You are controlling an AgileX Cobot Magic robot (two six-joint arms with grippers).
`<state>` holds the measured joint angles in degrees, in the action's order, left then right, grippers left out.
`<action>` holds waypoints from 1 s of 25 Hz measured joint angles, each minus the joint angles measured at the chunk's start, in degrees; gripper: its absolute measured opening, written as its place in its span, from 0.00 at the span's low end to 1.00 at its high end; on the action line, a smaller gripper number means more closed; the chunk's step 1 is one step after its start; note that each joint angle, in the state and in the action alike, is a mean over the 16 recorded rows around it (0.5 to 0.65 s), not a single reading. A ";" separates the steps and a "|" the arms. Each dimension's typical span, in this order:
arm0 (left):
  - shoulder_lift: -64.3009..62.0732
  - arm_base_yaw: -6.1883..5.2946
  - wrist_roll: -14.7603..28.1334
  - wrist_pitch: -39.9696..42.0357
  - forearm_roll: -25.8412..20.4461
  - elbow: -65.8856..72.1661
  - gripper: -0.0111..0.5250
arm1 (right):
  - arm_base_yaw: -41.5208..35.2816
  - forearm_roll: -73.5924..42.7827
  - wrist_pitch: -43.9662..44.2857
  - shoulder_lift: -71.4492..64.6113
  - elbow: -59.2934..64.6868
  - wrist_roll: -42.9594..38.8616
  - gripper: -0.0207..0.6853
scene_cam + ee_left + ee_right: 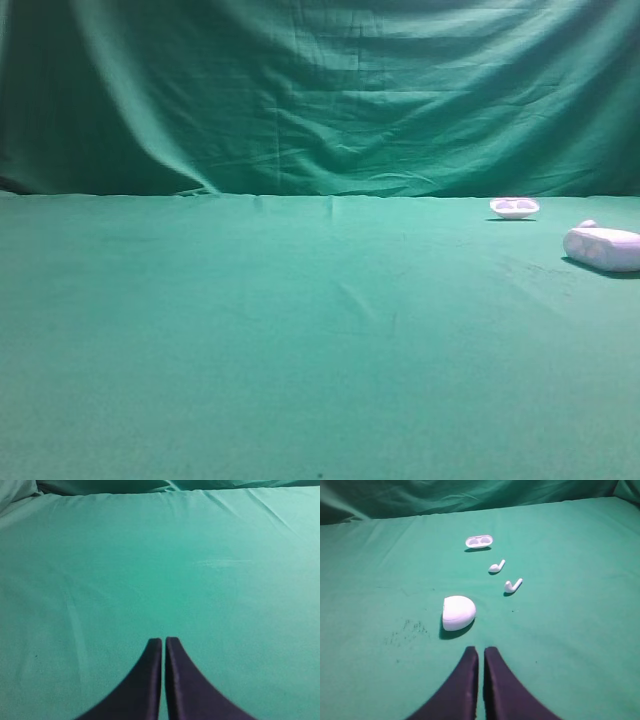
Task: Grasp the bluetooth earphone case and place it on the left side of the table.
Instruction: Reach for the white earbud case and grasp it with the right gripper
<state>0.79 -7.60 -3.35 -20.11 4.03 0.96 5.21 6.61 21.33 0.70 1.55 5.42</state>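
While our left gripper [163, 640] rests over bare green table [150, 555], jaws nearly closed, our right gripper [481, 650] matches it, holding nothing. Listed ahead: bluetooth earphone case [458, 612] at 11 o'clock, two earbuds [496, 567] [513, 585], shallow white dish [479, 541] farthest at 12.

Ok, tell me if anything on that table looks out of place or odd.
The earphone set lies scattered on the green table. The white case sits apart from a shallow white dish-like piece, with two loose earbuds between them. Faint dark specks mark the cloth left of the case.
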 joint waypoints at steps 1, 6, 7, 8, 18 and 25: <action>0.00 0.00 0.00 0.00 0.00 0.00 0.02 | 0.00 0.05 -0.25 0.00 0.00 0.00 0.03; 0.00 0.00 0.00 0.00 0.00 0.00 0.02 | 0.00 0.60 -5.11 0.00 0.02 0.00 0.03; 0.00 0.00 0.00 0.00 0.00 0.00 0.02 | 0.00 0.75 -6.80 0.00 0.02 0.00 0.03; 0.00 0.00 0.00 0.00 0.00 0.00 0.02 | 0.00 0.92 -8.63 0.00 0.02 0.00 0.03; 0.00 0.00 0.00 0.00 0.00 0.00 0.02 | 0.00 2.67 -21.22 -4.58 -4.88 1.58 0.03; 0.00 0.00 0.00 0.00 0.00 0.00 0.02 | 0.00 3.05 -11.87 -19.50 -15.90 3.56 0.03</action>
<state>0.79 -7.60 -3.35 -20.11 4.03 0.96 5.21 9.66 9.46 -18.80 -14.35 8.98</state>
